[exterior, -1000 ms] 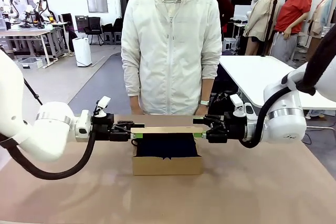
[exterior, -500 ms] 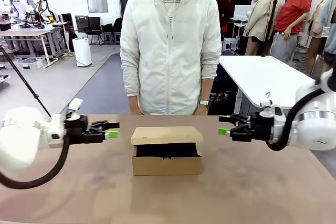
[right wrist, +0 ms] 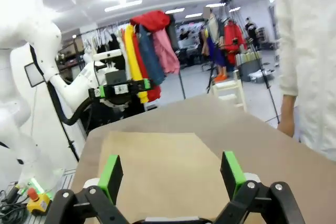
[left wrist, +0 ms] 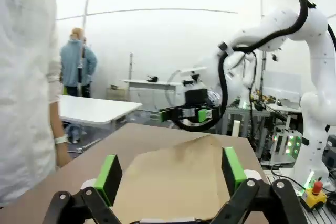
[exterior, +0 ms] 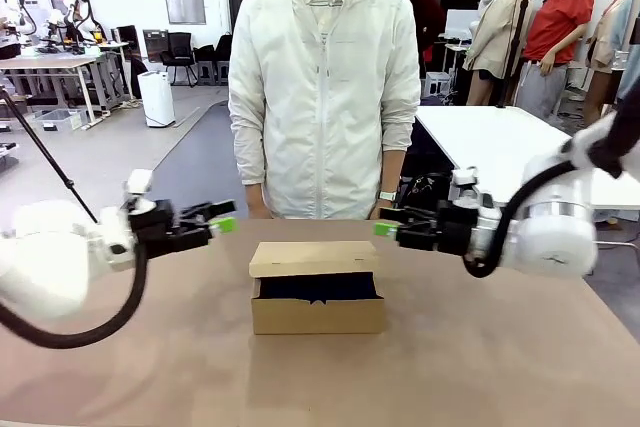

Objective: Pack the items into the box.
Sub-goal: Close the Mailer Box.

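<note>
- The box (exterior: pixel 317 292) sits at the centre of the front frame on the brown bench (exterior: pixel 450 367), its flap lid lying nearly flat over the top with a dark gap under the front edge.
- Something dark blue shows through that gap, probably the pouch (exterior: pixel 318 287), though too little is exposed to be sure.
- The left pincer (exterior: pixel 222 219) hangs at left of centre in the front frame, above the bench and clear of the box's upper left corner; its green-padded fingers (left wrist: pixel 109 172) stand wide apart with nothing between them.
- The right pincer (exterior: pixel 386 230) hangs at right of centre, just off the box's upper right corner, not touching it; its fingers (right wrist: pixel 231 168) are likewise spread and empty.
- In each wrist view the lid's tan surface (left wrist: pixel 178 182) fills the lower middle, with the opposite arm's pincer farther back.
- A person in a white jacket (exterior: pixel 325 87) stands at the far edge of the bench, behind the box.
</note>
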You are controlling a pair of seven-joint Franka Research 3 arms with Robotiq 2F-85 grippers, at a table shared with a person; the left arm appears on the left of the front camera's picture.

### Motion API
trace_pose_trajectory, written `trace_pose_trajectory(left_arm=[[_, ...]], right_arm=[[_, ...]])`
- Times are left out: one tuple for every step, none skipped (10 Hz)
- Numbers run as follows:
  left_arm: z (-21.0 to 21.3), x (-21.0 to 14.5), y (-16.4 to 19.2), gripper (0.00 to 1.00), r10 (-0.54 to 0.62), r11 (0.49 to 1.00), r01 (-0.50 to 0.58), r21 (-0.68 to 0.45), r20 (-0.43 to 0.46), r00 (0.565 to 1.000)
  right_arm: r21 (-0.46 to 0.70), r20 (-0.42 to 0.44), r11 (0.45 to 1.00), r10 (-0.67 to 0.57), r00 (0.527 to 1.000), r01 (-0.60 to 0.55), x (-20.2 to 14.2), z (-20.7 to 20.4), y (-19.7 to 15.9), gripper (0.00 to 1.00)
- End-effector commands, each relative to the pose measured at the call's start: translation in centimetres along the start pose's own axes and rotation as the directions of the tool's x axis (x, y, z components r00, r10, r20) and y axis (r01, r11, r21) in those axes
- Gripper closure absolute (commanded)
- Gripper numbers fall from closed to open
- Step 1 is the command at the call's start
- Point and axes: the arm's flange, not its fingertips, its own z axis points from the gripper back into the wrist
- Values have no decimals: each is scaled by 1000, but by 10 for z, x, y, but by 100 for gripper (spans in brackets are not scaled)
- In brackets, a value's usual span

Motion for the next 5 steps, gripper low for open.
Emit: trace_pose_trajectory(left_arm=[[-41,-23,33,0,61,995,-70,-72,-121,991],[-58,-32,37,0,71,988,-93,-122,-175,982],[-68,-43,40,0,80,992,-103,-75,-259,962],[-73,-53,42,0,92,987,-128,-99,-306,948],[-74,-63,41,0,93,985,-138,-107,-347,933]], right_arm=[[43,-119,999,8,993,-2,-1,-26,-25,0],[79,-165,997,27,986,-14,-7,-35,-24,0],[114,-217,993,37,975,-13,-12,-38,-21,0],[152,-298,988,75,952,-30,-19,-39,-17,0],[185,-361,981,128,924,-63,-26,-38,-15,0]])
